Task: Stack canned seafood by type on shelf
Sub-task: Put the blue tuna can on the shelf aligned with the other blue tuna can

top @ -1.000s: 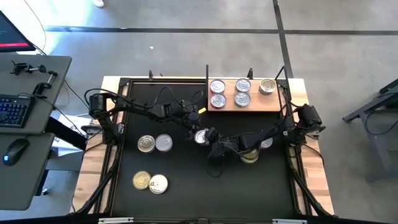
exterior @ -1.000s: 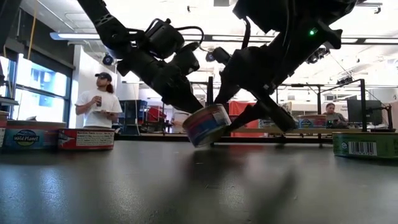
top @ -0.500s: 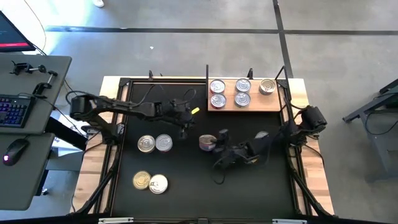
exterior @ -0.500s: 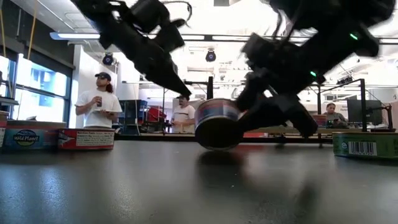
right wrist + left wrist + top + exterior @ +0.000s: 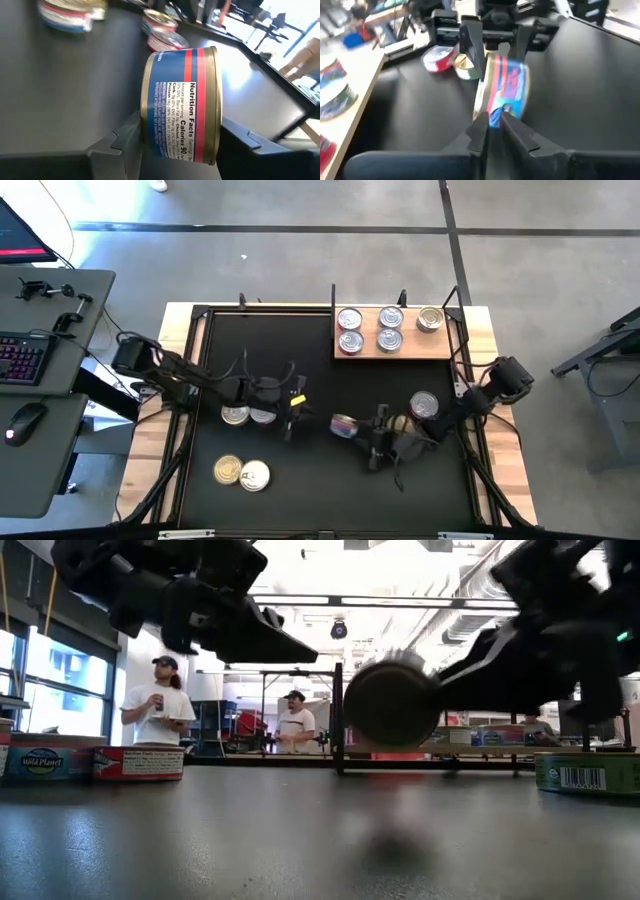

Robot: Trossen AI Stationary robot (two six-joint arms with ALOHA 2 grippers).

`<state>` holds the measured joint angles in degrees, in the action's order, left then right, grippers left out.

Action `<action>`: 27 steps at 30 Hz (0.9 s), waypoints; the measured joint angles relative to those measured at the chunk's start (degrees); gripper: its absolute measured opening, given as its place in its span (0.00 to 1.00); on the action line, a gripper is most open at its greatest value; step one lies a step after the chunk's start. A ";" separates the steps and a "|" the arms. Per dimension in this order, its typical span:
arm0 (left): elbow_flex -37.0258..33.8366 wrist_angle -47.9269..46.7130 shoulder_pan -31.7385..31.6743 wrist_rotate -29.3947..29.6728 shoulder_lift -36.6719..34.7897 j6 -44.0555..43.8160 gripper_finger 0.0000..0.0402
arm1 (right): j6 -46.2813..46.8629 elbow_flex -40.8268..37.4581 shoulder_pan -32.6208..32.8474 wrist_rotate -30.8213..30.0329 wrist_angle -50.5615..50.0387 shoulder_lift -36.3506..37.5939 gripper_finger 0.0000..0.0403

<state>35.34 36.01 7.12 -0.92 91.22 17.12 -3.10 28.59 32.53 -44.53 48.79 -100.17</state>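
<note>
The right gripper [image 5: 352,427] is clamping a low round tin with a blue-and-red label and gold rims [image 5: 181,105] on its edge, lifted over the middle of the black mat [image 5: 310,480]. The left gripper [image 5: 291,420] is hovering just beside it, its fingers [image 5: 479,131] nearly together and holding nothing. The light wooden shelf with black posts [image 5: 440,345] is carrying five tins at the mat's far edge.

In the low view the held can [image 5: 391,705] is a dark blur, its label unreadable. The left arm hides part of two cans [image 5: 248,414] in the high view. The shelf [image 5: 400,347] tins' labels are too small to read.
</note>
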 joint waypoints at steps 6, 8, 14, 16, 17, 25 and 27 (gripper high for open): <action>2.27 3.97 2.09 -0.21 5.46 4.47 0.31 | 0.60 -0.28 3.21 -0.28 -2.02 4.26 0.43; 3.35 4.25 2.44 0.05 6.84 5.75 0.39 | 2.52 -0.36 3.44 -0.49 -4.66 5.89 0.43; 7.49 4.84 2.49 2.77 10.48 10.41 0.63 | 9.71 -0.36 3.86 -4.84 -14.12 9.92 0.43; 8.73 4.47 2.49 6.19 11.69 10.76 0.68 | 11.70 -0.36 3.74 -5.21 -15.68 10.04 0.43; 9.89 4.71 2.49 8.17 12.63 10.27 0.69 | 12.15 -0.36 3.73 -5.40 -16.27 10.04 0.43; 15.32 4.72 2.31 10.55 18.35 6.61 0.70 | 13.05 -0.25 3.11 -6.46 -16.77 9.96 0.43; 15.85 4.47 2.31 10.55 19.15 5.76 0.70 | 13.30 -0.20 3.11 -6.51 -16.91 9.96 0.43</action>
<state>51.19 40.48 9.43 9.63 110.37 22.88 10.20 28.40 35.64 -51.03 31.87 -90.21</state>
